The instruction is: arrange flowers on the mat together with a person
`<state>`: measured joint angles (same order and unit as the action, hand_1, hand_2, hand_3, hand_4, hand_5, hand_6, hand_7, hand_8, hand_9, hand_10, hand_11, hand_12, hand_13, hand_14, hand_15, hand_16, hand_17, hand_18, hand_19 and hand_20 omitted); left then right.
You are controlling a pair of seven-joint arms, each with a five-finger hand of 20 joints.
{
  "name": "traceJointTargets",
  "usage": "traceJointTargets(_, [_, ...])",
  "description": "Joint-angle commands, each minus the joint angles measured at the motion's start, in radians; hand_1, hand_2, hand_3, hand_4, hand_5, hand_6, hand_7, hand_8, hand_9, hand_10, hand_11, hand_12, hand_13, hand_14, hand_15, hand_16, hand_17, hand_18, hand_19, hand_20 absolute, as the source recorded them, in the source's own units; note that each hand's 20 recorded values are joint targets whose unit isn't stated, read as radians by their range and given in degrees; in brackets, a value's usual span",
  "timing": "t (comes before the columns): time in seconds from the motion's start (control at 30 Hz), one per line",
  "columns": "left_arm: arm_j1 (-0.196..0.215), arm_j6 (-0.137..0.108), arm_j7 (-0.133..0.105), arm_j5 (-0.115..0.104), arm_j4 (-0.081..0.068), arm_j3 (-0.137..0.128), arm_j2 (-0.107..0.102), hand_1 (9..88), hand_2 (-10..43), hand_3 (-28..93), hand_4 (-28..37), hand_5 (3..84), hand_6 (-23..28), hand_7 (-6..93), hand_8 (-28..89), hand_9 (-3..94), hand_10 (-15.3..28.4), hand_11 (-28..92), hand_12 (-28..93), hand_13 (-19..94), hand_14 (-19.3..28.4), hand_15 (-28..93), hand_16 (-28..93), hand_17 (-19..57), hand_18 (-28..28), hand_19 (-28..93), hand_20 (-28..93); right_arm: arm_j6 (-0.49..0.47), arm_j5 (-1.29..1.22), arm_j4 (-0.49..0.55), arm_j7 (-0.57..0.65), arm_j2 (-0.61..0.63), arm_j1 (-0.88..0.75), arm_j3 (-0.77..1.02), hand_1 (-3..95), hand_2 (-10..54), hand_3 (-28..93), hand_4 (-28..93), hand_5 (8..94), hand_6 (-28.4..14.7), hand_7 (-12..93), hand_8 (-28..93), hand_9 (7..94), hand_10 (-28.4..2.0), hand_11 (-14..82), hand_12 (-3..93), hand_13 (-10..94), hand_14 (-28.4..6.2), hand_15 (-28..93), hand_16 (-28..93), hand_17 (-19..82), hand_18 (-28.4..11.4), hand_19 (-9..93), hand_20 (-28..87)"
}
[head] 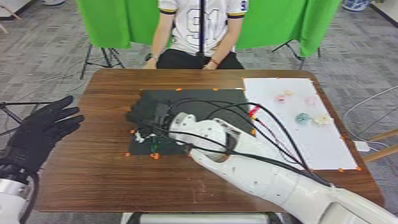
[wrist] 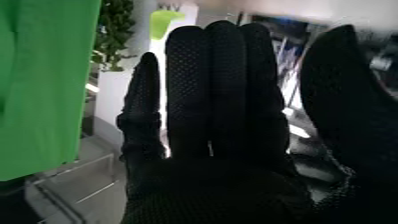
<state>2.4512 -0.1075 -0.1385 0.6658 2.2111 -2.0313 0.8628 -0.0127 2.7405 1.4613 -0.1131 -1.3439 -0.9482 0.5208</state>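
Black mat [head: 209, 94] partly hidden by right arm [head: 284, 185]; flowers [head: 303, 119] blurred.

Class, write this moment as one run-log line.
right hand: open, over mat | left hand: open, at table's left edge | some flowers: on white sheet

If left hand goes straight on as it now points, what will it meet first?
The left hand would probably meet the right arm above the black mat, though depth is unclear.

Head view faces down; dim wrist view seemingly shares green cloth [head: 115, 22].
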Motion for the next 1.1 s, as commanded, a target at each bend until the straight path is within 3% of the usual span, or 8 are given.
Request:
traceJointTargets(0.03, [0.022,0.006,0.015,0.004,0.007,0.002,0.051,26.5,0.1,71,-24.3,33.9,4.4,15.8,-8,30.5,13.1,20,19,25,15.7,33,3,-7.1,23.1,49,16,-0.082,-0.188,0.212,-0.025,0.103,-0.130,0.232,30.5,-6.1,86,-26,53.9,2.2,38,-15,58.2,-9.2,37.9,29.0,51,-7.8,55,25,18,-16.9,60,42])
traceJointTargets(0.07, [0.023,0.004,0.006,0.002,0.006,0.005,0.054,26.5,0.1,71,-24.3,33.9,4.5,15.8,-8,30.6,13.1,20,19,25,15.7,33,3,-7.1,23.1,49,16,-0.072,-0.215,0.233,-0.012,0.129,-0.144,0.256,30.6,-6.4,86,-26,53.3,2.2,38,-16,57.3,-9.0,36.9,28.5,51,-7.7,54,24,18,-17.0,58,41])
traceJointTargets(0.3, [0.006,0.032,0.012,0.010,0.023,0.011,0.084,26.3,0.1,71,-24.2,34.0,4.5,15.7,-8,30.7,13.2,21,19,25,15.7,33,2,-7.1,23.0,48,16,-0.052,-0.508,0.382,0.057,0.287,-0.359,0.539,29.4,-6.1,86,-25,50.3,1.5,36,-17,53.4,-10.3,31.0,26.7,47,-7.9,46,24,16,-17.6,53,37])
traceJointTargets(0.5, [-0.002,0.037,0.010,0.015,0.025,0.022,0.102,26.3,0.1,71,-24.2,34.1,4.6,15.7,-8,30.7,13.1,20,19,25,15.6,33,2,-7.1,23.0,49,16,0.016,-0.683,0.446,0.003,0.349,-0.599,0.808,30.1,-5.4,85,-24,51.4,1.4,35,-17,54.4,-10.2,31.0,26.8,48,-7.6,45,24,16,-17.9,54,37])
traceJointTargets(0.67, [-0.006,0.034,-0.004,0.019,0.024,0.038,0.122,26.3,0.0,71,-24.1,34.1,4.5,15.6,-8,30.6,13.1,20,19,25,15.6,33,2,-7.1,23.0,48,16,-0.053,-0.935,0.494,0.021,0.323,-0.789,1.033,30.3,-5.4,86,-24,51.6,1.3,35,-17,54.2,-10.3,30.9,26.9,47,-7.5,45,25,16,-18.0,54,37])
traceJointTargets(0.77, [-0.018,0.043,-0.005,0.038,0.024,0.048,0.133,26.3,0.0,71,-24.1,34.1,4.5,15.6,-8,30.8,13.2,21,19,25,15.6,33,2,-7.1,23.0,48,16,-0.092,-1.078,0.520,0.058,0.302,-0.884,1.142,30.2,-5.2,86,-24,51.2,1.0,34,-17,53.4,-10.8,30.4,26.8,46,-7.8,45,25,16,-18.2,54,37])
traceJointTargets(0.87, [-0.025,0.034,-0.013,0.034,0.023,0.062,0.141,26.3,0.1,71,-24.2,34.1,4.6,15.6,-8,30.8,13.1,21,19,25,15.7,33,2,-7.1,23.0,48,16,-0.103,-1.199,0.539,0.080,0.278,-0.963,1.225,30.4,-5.2,86,-24,51.0,0.7,33,-16,53.3,-11.0,30.2,26.9,47,-8.3,45,25,16,-18.5,54,37])
traceJointTargets(1.1, [-0.041,0.043,-0.002,0.037,0.016,0.073,0.154,26.3,0.1,71,-24.1,34.1,4.6,15.6,-8,30.8,13.2,21,19,25,15.7,33,2,-7.1,23.0,48,15,-0.085,-1.391,0.598,0.127,0.190,-1.115,1.322,29.5,-3.4,84,-23,51.6,-0.7,31,-15,53.6,-12.5,29.6,26.8,47,-9.8,47,25,16,-18.9,55,38])
